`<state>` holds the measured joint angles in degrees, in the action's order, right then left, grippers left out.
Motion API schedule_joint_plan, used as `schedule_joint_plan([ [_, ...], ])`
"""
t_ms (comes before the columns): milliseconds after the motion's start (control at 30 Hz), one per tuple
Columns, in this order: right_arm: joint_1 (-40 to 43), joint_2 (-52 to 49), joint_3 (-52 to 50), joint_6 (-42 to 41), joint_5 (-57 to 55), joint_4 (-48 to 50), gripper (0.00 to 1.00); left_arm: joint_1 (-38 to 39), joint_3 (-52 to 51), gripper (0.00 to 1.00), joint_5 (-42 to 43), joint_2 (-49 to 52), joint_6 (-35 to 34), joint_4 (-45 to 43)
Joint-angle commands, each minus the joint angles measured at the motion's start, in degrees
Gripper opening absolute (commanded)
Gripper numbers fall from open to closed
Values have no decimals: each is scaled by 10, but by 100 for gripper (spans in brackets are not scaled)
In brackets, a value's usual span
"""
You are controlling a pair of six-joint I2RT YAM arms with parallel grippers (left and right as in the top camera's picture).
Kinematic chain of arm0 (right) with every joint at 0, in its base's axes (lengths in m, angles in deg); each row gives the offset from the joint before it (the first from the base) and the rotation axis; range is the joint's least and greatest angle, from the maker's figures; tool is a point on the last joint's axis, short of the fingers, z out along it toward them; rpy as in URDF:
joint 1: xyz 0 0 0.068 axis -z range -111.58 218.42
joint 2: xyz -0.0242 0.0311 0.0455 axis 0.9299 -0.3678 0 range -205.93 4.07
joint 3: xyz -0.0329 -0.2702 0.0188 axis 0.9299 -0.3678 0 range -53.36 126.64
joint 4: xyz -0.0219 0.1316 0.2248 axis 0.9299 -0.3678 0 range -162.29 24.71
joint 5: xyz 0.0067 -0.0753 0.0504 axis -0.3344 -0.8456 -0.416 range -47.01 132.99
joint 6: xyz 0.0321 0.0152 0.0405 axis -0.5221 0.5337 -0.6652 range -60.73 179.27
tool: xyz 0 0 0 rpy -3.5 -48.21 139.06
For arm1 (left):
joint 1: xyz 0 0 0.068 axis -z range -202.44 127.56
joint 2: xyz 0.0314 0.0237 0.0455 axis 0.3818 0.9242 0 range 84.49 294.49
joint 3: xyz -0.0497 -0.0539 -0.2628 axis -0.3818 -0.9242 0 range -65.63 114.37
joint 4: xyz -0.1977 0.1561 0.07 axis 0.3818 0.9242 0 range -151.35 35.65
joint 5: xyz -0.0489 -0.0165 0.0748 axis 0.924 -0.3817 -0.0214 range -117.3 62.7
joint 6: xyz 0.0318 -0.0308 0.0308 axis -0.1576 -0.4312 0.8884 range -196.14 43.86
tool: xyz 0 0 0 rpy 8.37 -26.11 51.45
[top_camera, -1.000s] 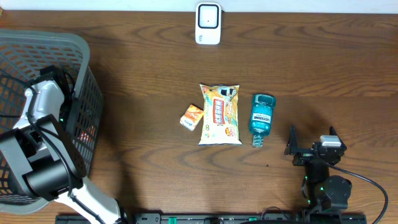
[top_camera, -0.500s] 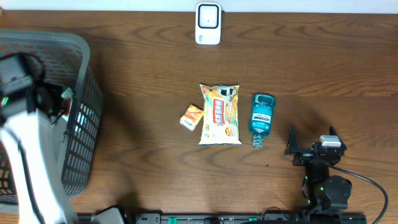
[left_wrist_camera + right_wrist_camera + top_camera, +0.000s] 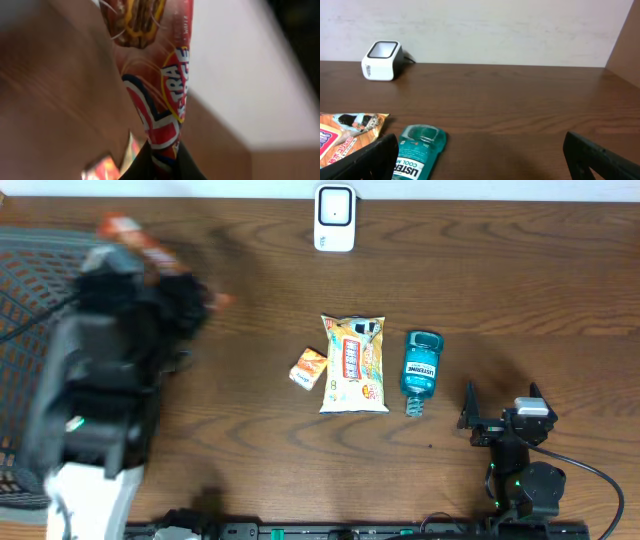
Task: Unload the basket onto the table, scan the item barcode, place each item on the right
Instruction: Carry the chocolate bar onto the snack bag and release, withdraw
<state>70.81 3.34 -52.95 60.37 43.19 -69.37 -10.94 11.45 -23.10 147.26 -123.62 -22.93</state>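
My left gripper point(image 3: 162, 167) is shut on the lower end of a red snack packet point(image 3: 167, 85) with white and yellow lettering, which fills the left wrist view. From overhead the left arm is a blur beside the basket, with the red packet point(image 3: 135, 235) showing at its upper end. The white barcode scanner point(image 3: 334, 217) stands at the table's far edge, well to the right of the packet, and it also shows in the right wrist view as the scanner point(image 3: 381, 60). My right gripper point(image 3: 503, 412) rests open near the front right with nothing between its fingers.
A grey mesh basket point(image 3: 20, 330) stands at the left edge. In the middle lie a small orange box point(image 3: 308, 368), a yellow snack bag point(image 3: 354, 364) and a teal mouthwash bottle point(image 3: 422, 370), the bottle point(image 3: 417, 150) just left of the right gripper.
The left arm has come up out of the basket with the red packet and swung right over the table. The right arm has not moved.
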Motion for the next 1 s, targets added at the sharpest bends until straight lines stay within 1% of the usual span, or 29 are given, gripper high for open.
schedule_joint_plan([
  [0, 4, 1, 0, 7, -1, -2, 99, 111, 1, 7, -19, 75, 49, 1],
  [167, 4, 1, 0, 7, 0, -2, 99, 229, 1, 7, -23, 198, 49, -15],
  [300, 4, 1, 0, 7, -1, -2, 99, 291, 1, 7, -23, 312, 56, -53],
  [500, 4, 1, 0, 7, 0, -2, 99, 347, 1, 8, -20, 445, 59, -115],
  [633, 4, 1, 0, 7, -1, -2, 99, 378, 1, 8, -6, 493, 59, -139],
  [667, 4, 1, 0, 7, -1, -2, 99, 383, 1, 21, -6, 497, 59, -139],
  [733, 4, 1, 0, 7, -1, -2, 99, 386, 1, 42, -6, 496, 66, -139],
  [833, 4, 1, 0, 7, -1, -2, 99, 380, 10, 75, -6, 479, 96, -127],
  [900, 4, 1, 0, 7, -1, -2, 99, 374, 21, 86, -8, 461, 110, -106],
  [967, 4, 1, 0, 7, -1, -2, 99, 363, 40, 92, -9, 431, 131, -75],
])
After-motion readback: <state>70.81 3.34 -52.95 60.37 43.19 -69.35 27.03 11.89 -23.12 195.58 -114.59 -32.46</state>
